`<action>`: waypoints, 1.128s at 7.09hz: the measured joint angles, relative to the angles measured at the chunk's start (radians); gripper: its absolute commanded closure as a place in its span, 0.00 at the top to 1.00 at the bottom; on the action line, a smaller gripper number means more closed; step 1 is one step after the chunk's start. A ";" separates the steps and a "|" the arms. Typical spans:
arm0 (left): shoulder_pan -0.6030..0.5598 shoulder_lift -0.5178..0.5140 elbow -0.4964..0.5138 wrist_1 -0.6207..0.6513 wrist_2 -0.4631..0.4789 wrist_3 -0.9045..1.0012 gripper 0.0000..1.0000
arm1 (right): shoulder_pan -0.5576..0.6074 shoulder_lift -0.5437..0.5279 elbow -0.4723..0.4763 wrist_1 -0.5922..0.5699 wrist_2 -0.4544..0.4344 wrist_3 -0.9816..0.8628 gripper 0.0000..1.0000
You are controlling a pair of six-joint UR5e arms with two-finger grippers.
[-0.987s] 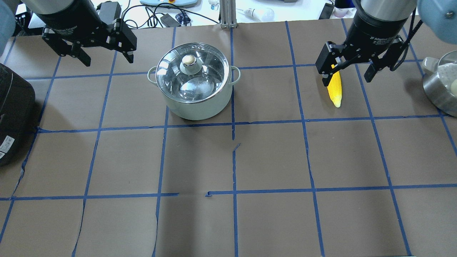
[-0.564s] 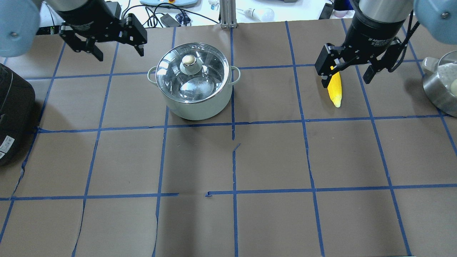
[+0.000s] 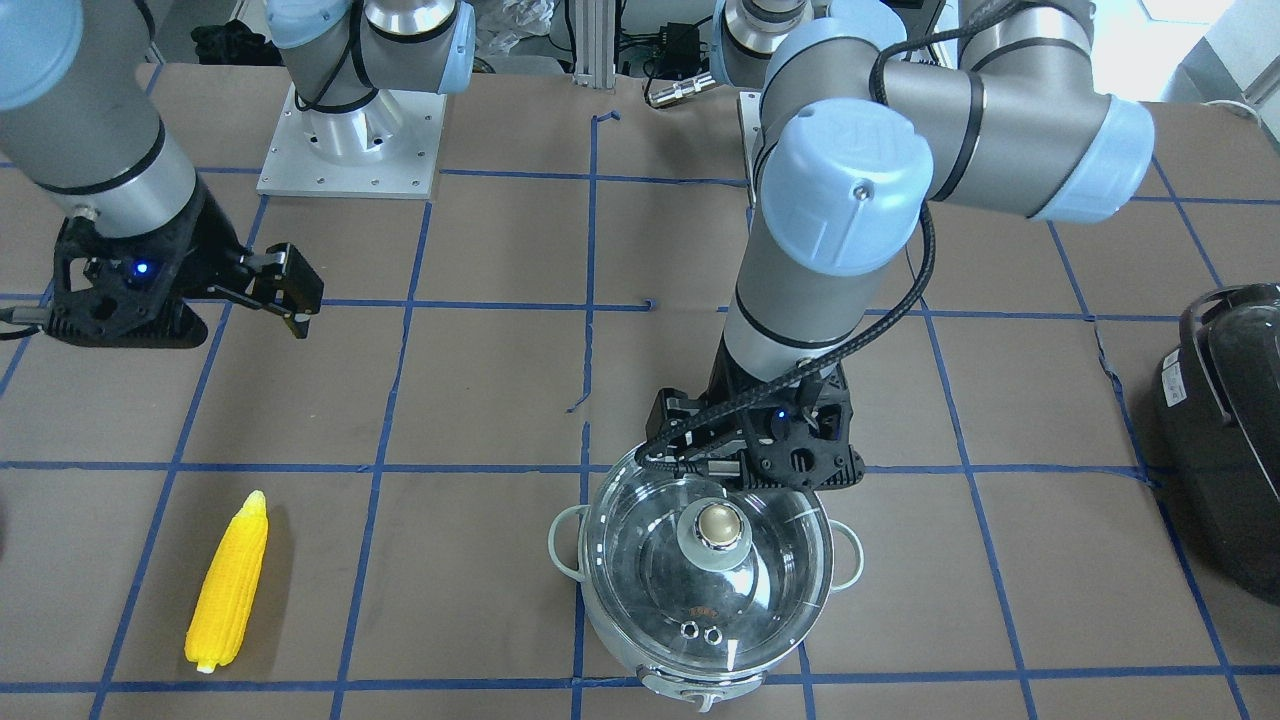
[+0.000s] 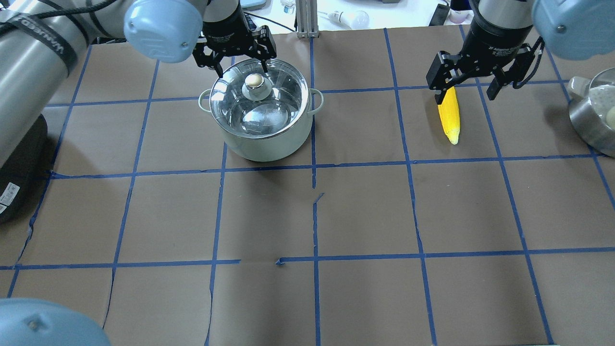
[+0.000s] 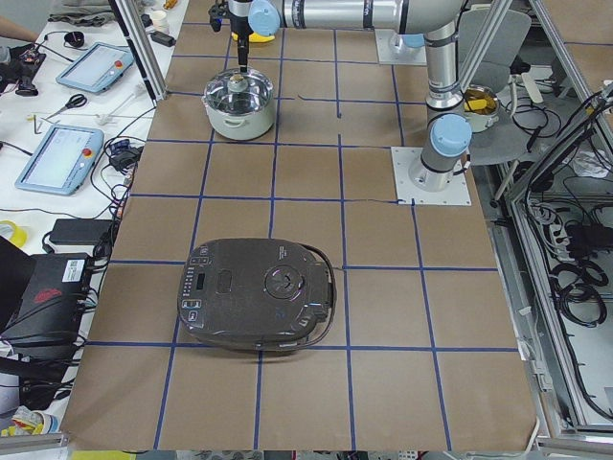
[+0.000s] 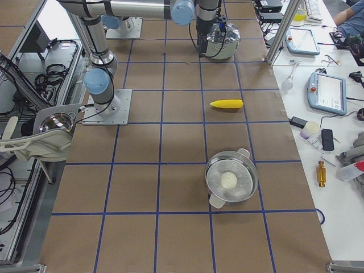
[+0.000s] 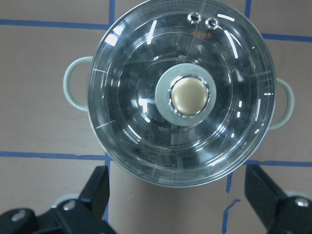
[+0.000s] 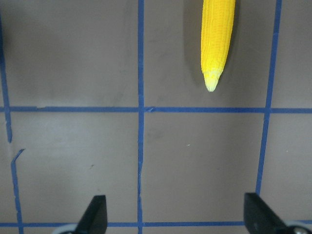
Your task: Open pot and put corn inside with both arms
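I see L gripper (image 4: 241, 67) hanging over the pot (image 4: 262, 129), jaws wide. L wrist cam shows the lid (image 7: 146, 73) on, w/ knob (image 7: 189, 96) clear of both fingers. Overhead hides the corn's (image 4: 450, 117) butt end behind R gripper (image 4: 464, 96). Front cam shows the corn whole on the table (image 4: 365, 216), untouched. R jaws wide, empty.

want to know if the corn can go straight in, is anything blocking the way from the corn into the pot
Yes: the glass lid sits closed on the pot, covering its opening. Between the corn and the pot itself nothing visible stands.
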 measured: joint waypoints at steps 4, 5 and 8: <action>-0.008 -0.091 0.015 0.066 0.008 -0.009 0.97 | -0.086 0.176 0.078 -0.372 -0.006 -0.004 1.00; -0.008 -0.098 0.014 0.068 0.008 -0.011 0.86 | -0.095 0.227 0.089 -0.446 -0.005 -0.006 1.00; -0.007 -0.099 0.009 0.068 0.017 -0.004 0.51 | -0.099 0.371 0.082 -0.575 -0.001 -0.010 1.00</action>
